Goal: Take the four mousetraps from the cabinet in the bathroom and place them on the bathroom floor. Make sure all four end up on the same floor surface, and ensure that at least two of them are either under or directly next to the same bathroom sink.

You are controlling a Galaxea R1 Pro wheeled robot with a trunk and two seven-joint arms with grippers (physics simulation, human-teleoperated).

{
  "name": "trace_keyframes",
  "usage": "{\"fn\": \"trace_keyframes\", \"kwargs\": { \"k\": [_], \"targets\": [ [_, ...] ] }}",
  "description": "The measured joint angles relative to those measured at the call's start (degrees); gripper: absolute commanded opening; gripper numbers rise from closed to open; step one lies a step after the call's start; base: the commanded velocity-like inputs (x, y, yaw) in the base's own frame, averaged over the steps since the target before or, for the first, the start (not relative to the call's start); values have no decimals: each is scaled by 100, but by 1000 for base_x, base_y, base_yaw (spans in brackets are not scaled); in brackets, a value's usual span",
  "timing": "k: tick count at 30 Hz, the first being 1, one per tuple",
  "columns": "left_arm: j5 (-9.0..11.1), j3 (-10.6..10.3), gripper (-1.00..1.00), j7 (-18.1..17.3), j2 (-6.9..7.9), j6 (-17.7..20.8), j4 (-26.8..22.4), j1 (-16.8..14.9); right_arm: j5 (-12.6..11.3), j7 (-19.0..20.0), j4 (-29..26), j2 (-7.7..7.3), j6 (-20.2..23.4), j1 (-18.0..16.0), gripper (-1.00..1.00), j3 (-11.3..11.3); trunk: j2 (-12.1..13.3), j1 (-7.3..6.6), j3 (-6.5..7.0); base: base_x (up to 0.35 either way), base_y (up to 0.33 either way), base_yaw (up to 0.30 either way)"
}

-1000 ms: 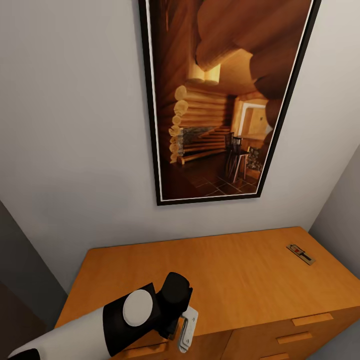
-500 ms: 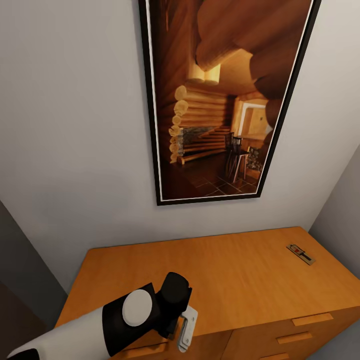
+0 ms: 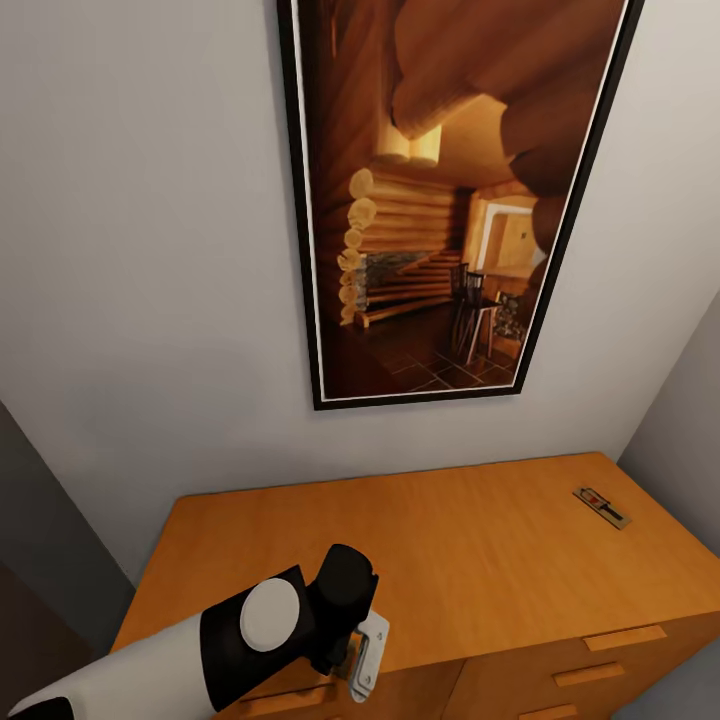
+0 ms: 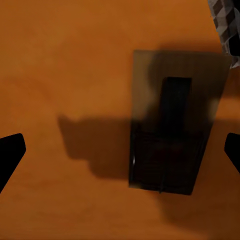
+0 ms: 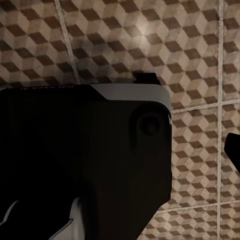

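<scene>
A flat mousetrap (image 4: pixel 170 125) lies in shadow on the orange-brown cabinet top (image 4: pixel 65 60). My left gripper (image 4: pixel 120 152) hangs open right above it, with a dark fingertip (image 4: pixel 10 155) on either side and neither touching it. In the head view the left gripper (image 3: pixel 362 655) points down near the front edge of the cabinet (image 3: pixel 470 560), and the arm hides that trap. A second mousetrap (image 3: pixel 601 505) lies at the cabinet top's far right corner. The right wrist view looks down on the cube-patterned bathroom floor (image 5: pixel 200 60); one dark fingertip (image 5: pixel 233 149) stands at the picture's edge.
A tall framed picture of a log interior (image 3: pixel 450 190) hangs on the grey wall behind the cabinet. Drawer fronts with wooden bar handles (image 3: pixel 624 638) face me. A dark part of my own body (image 5: pixel 80 160) blocks much of the right wrist view.
My left gripper has shifted slightly to the left over the cabinet's front edge. The far mousetrap has not moved.
</scene>
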Motion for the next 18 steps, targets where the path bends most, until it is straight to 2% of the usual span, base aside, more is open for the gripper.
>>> {"fn": "trace_keyframes", "kwargs": {
  "k": [18],
  "targets": [
    [-4, 2, 100, 4, 30, 2, 36, 1, 0, 0, 0, 4, 0, -1, 100, 1, 0, 0, -63, 0, 0, 0]
  ]
}}
